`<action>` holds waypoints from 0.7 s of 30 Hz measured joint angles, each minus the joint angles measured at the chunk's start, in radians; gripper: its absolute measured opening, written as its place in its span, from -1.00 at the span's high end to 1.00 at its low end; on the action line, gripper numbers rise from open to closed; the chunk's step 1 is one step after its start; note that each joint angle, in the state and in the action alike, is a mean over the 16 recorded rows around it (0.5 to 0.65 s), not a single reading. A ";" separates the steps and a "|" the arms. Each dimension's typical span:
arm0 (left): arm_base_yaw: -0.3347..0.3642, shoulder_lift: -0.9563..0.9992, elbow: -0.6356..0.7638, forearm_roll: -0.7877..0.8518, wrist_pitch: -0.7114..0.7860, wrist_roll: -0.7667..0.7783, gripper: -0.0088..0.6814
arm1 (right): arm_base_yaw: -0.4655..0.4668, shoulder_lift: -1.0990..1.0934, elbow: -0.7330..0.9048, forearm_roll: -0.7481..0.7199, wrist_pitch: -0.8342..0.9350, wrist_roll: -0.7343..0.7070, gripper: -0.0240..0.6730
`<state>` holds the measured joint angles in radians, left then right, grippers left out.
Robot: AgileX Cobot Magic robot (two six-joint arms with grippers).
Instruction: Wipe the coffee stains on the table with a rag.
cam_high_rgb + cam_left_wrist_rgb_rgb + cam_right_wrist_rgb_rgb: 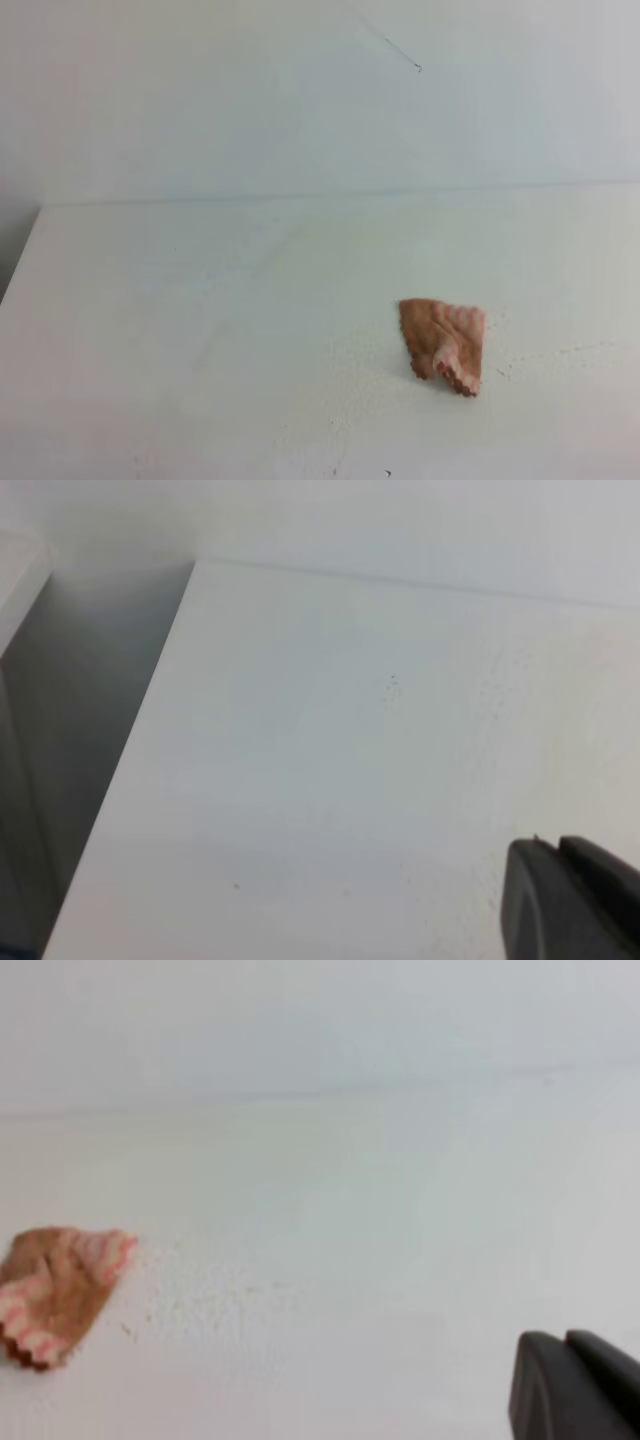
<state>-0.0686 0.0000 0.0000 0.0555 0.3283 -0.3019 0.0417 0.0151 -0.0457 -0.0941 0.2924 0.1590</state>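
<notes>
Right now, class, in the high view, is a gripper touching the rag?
No. The rag lies crumpled alone on the table, with no gripper in that view.

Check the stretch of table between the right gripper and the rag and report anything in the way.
Nothing visible blocks it. In the right wrist view only bare table lies between the right gripper and the crumpled rag.

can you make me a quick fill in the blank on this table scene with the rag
1. The rag lies crumpled on the ____ table.
2. In the exterior high view the rag sits toward the ____ side of the table.
3. Neither claw touches the rag; the right claw has its jaws ____.
4. The rag's zigzag edge is white and ____.

Missing words: white; right; shut; pink
</notes>
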 joint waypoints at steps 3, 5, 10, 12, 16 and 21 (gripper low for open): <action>0.000 0.000 0.000 0.000 0.000 0.000 0.98 | -0.028 -0.019 0.036 -0.015 -0.004 0.000 0.94; 0.000 0.000 0.000 0.000 0.000 0.000 0.98 | -0.043 -0.028 0.054 -0.017 -0.008 0.000 0.94; 0.000 0.000 0.000 0.000 0.000 0.000 0.98 | -0.077 -0.044 0.076 -0.017 -0.020 0.000 0.94; 0.000 0.000 0.000 0.000 0.000 0.000 0.98 | -0.089 -0.045 0.076 -0.017 -0.024 0.000 0.94; 0.000 0.000 0.000 0.000 0.000 0.000 0.98 | -0.110 -0.045 0.077 -0.017 -0.024 0.000 0.94; 0.000 0.000 0.000 0.000 0.000 0.000 0.98 | -0.122 -0.046 0.079 -0.017 -0.025 0.000 0.94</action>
<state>-0.0686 0.0000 0.0000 0.0555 0.3283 -0.3019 -0.0800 -0.0310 0.0330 -0.1110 0.2674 0.1590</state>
